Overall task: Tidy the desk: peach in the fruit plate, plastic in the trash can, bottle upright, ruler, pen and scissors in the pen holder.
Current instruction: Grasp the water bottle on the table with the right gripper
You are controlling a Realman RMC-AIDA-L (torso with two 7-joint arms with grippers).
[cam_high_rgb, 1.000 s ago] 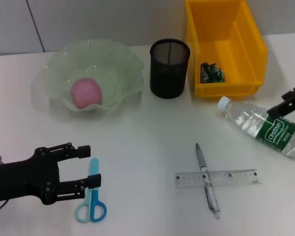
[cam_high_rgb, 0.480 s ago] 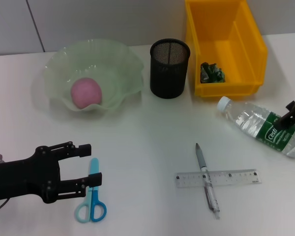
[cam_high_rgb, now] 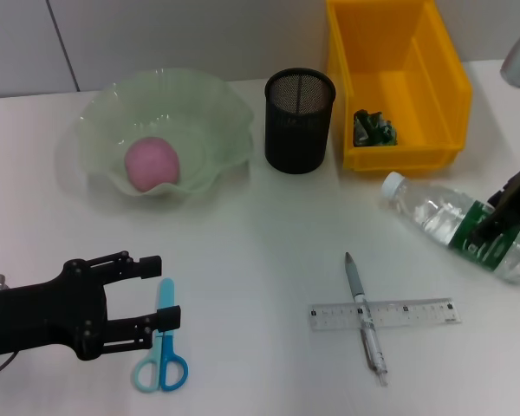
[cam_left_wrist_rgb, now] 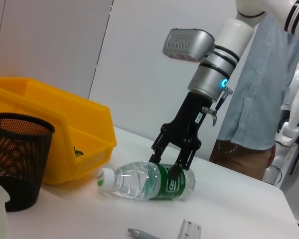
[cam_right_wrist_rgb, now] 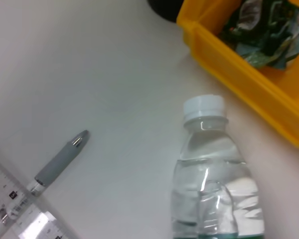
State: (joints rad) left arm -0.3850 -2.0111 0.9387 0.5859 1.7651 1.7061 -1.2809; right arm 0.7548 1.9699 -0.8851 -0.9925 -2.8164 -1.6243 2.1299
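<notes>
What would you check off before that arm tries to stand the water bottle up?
1. Right pincer straddles the bottle at its green label: ok.
2. Fingers closed firmly on it: cannot tell.
3. Cap on the bottle: ok.
4. Bare desk beside the bottle to stand it on: ok.
5. Trash can close behind the cap end; swing clearance: cannot tell.
6. Left pincer far away, open beside the scissors: ok.
</notes>
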